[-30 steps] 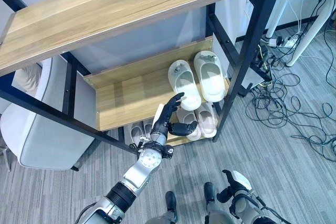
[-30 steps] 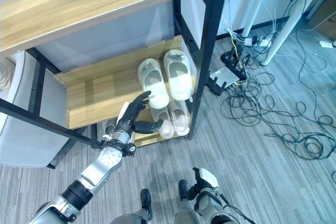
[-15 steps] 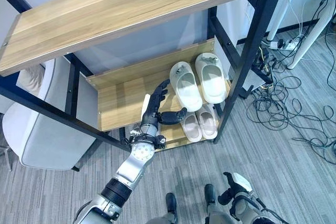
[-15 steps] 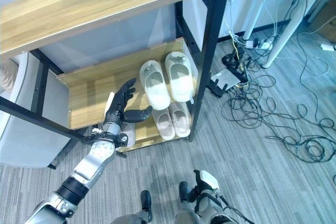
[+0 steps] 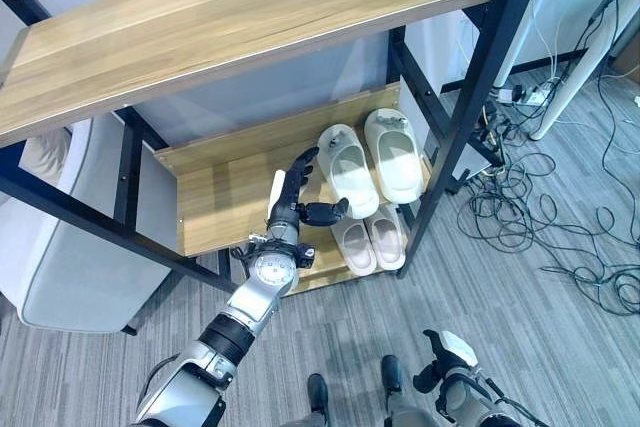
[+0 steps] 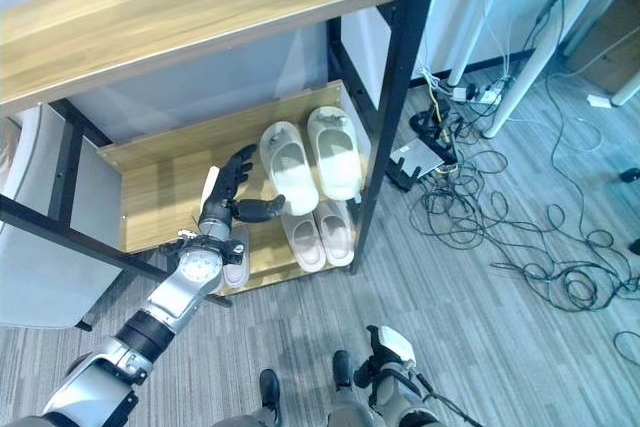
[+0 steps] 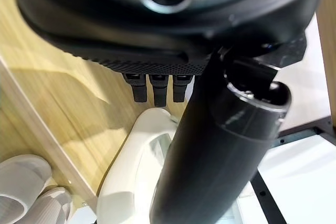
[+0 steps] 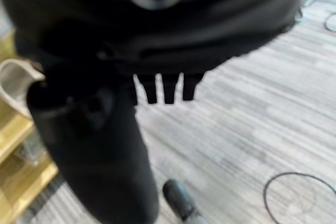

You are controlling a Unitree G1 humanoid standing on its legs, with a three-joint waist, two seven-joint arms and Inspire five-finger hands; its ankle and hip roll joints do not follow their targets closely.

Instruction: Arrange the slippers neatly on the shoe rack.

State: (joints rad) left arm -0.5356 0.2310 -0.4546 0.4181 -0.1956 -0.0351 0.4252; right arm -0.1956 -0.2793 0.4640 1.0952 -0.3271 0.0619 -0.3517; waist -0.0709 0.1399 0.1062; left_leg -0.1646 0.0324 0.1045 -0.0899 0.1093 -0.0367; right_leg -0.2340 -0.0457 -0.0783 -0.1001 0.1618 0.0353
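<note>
Left eye view: left hand (image 5: 297,190), fingers released, hovers mid-frame beside the white slippers (image 5: 370,156) on the shoe rack (image 5: 225,182); likely nudging them straight; next, contact.

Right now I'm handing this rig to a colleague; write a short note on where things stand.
Left hand: open, empty, held beside the cream slippers.
Right hand: well above the floor, idle, holding nothing, fingers straight.
Cream slippers sit side by side at the right end of the middle shelf.
A pinkish pair sits on the bottom shelf below; another pale slipper sits left of it.
Left: probably just check alignment.
</note>
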